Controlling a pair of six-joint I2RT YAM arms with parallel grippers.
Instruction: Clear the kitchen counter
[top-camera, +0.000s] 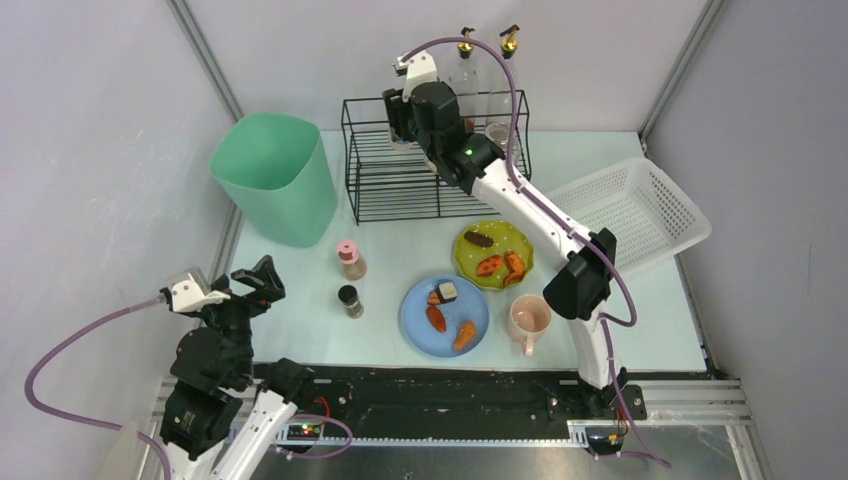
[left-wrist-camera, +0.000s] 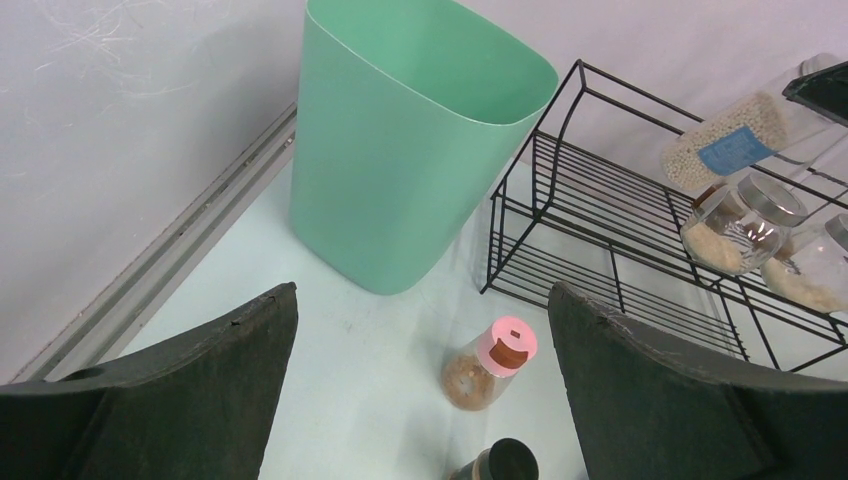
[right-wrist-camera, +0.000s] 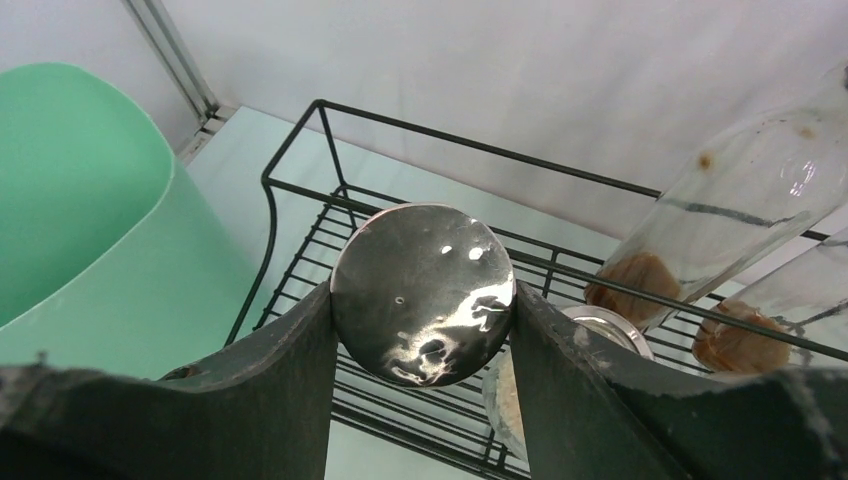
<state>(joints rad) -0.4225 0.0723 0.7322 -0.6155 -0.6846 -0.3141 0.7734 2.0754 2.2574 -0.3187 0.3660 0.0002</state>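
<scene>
Two end effectors work over the pale counter (top-camera: 310, 322), which fills the middle of the overhead view: the left end effector (left-wrist-camera: 422, 300), at 8 o'clock, gapes fully and holds nothing. The right end effector (right-wrist-camera: 421, 300), at 12 o'clock above the black wire rack (top-camera: 400, 190), is half closed on a shiny round lid (right-wrist-camera: 425, 265).
</scene>
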